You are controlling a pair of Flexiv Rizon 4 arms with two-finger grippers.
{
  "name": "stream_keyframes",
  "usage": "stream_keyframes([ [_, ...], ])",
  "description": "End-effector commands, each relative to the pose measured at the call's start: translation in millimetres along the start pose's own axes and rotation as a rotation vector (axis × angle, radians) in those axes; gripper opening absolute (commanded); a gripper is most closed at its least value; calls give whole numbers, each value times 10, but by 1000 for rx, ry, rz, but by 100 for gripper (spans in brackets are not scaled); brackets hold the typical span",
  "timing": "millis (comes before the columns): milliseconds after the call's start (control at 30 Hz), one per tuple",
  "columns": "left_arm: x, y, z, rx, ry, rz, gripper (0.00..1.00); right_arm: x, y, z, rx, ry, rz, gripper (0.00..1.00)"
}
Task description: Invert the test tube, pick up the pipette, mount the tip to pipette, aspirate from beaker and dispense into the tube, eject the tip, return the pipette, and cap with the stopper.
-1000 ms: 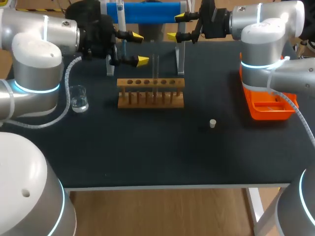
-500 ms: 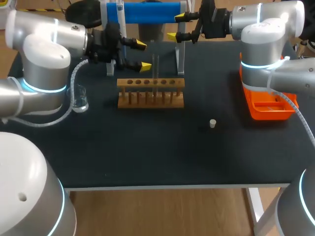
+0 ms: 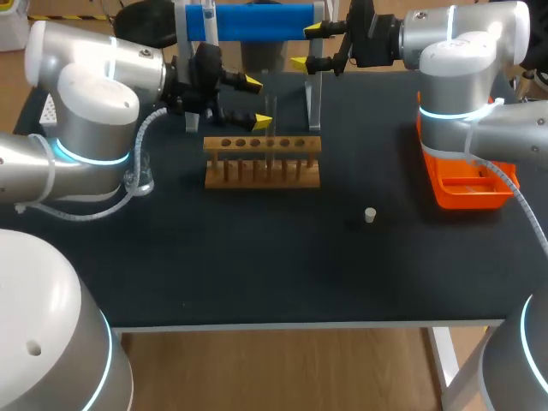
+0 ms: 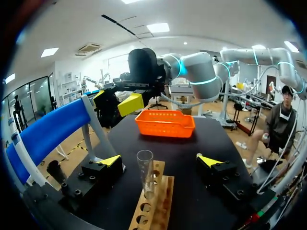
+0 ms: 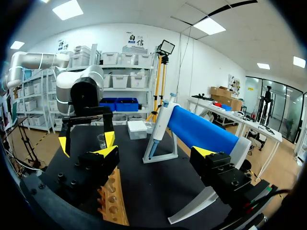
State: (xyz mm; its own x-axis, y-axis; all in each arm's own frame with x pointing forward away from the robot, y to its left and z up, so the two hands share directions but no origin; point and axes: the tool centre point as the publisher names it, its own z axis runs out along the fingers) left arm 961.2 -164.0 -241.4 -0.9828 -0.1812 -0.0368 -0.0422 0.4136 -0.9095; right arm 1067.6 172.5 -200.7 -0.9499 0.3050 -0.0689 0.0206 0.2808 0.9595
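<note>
A clear test tube point(image 3: 271, 116) stands mouth-up in the wooden rack point(image 3: 262, 161) at mid-table. My left gripper point(image 3: 257, 103) is open just left of the tube. In its wrist view the tube point(image 4: 145, 171) stands between the open fingertips point(image 4: 111, 160), touching neither, with the rack point(image 4: 152, 207) below. My right gripper point(image 3: 306, 45) hangs open at the back, near the blue pipette stand point(image 3: 257, 21). The pipette point(image 5: 156, 130) leans on that stand ahead of my right gripper point(image 5: 156, 152). A white stopper point(image 3: 370, 214) lies on the table to the right. My left arm half hides the beaker point(image 3: 137, 177).
An orange tray point(image 3: 467, 187) sits at the right edge, also the orange tray point(image 4: 165, 123) beyond the tube in the left wrist view. A white box point(image 5: 139, 129) stands to the left of the pipette stand. The black table point(image 3: 282, 265) is bare toward its front edge.
My left arm has swung right, bringing its open gripper from beside the pipette stand up to the test tube. The right arm has not moved.
</note>
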Motion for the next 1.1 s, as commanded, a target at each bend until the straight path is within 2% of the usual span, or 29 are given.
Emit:
stream_keyframes([
  [33, -95, 36, 145, -30, 3, 4, 100, 11, 6, -10, 2, -3, 0, 100],
  [467, -114, 135, 406, -78, 21, -1, 100, 11, 6, -10, 2, -3, 0, 100],
  [1100, -132, 268, 581, -115, 51, 31, 100, 11, 6, -10, 2, -3, 0, 100],
])
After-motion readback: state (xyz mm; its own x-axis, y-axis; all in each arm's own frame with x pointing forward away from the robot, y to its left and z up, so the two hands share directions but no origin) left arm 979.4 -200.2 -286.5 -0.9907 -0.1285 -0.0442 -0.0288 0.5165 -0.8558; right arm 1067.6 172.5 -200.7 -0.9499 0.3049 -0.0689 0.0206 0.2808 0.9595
